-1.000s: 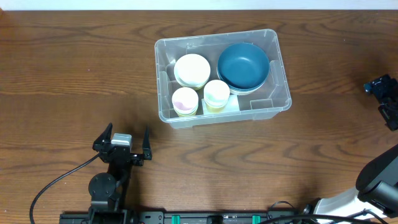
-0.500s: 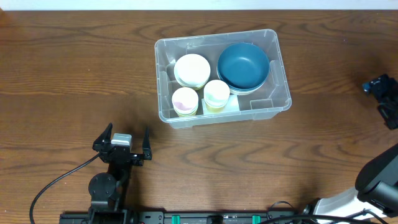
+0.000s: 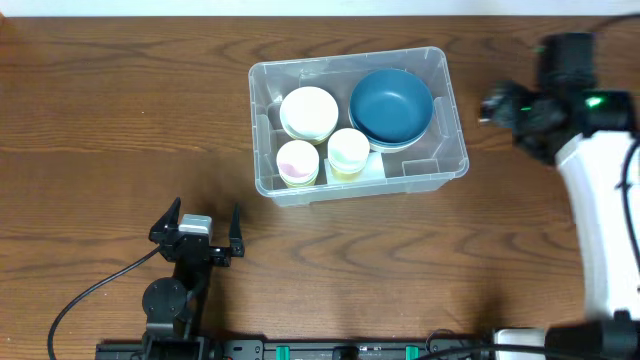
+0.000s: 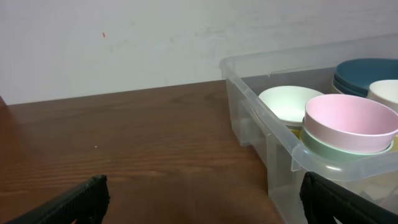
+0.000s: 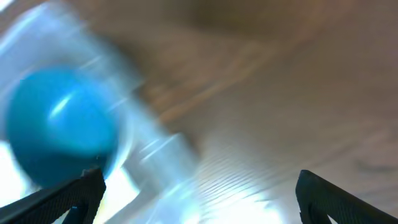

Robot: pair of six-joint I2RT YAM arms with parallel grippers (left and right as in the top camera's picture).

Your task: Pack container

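Two pincers, both with fingers spread wide and nothing between them, flank a packed bin on a dark wood table (image 3: pixel 120 110). The clear plastic container (image 3: pixel 345 58) sits just above the middle of the overhead frame, slightly askew. Inside are dark blue bowls (image 3: pixel 391 105) stacked at its upper right and a cream bowl (image 3: pixel 308 112) at its upper left. A pink cup (image 3: pixel 298 160) and a pale cup (image 3: pixel 348 148) stand side by side along its lower wall.

The left pincer (image 3: pixel 206 208) sits at the lower left of the frame, well apart from the container. Its wrist camera catches the container's near corner at the right, with the pink cup seated in a green one at the rim.

The right pincer (image 3: pixel 497 105) hangs at the upper right, near the container's right wall, on a white arm (image 3: pixel 600 220) that runs down the frame's right edge. Its wrist view is badly blurred, with the blue bowls only a smear at the left.
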